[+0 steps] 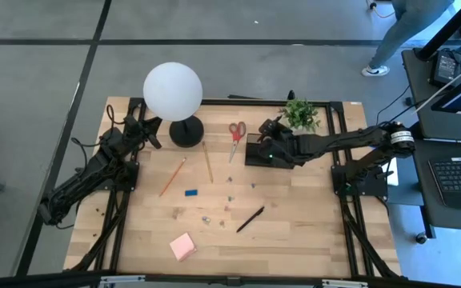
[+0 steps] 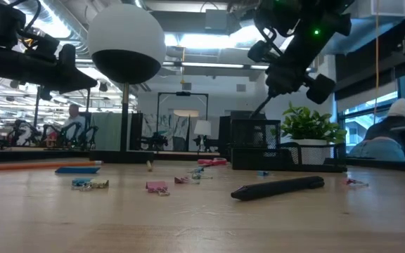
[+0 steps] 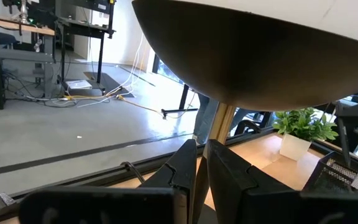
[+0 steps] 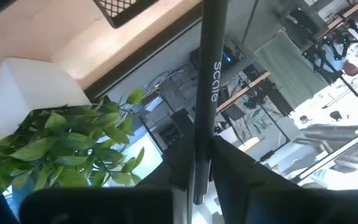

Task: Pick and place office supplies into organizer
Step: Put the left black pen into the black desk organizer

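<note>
Your right gripper [image 4: 201, 168] is clamped on a black pen [image 4: 207, 81] above the organizer [image 2: 255, 144]; it looks light, stiff and slippery, so hold mid-barrel.

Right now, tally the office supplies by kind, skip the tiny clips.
scissors: 1
pencils: 2
pens: 2, one lying on the table, one gripped in the right tool above the organizer
eraser: 1
sticky-note pad: 1
Total: 7
</note>
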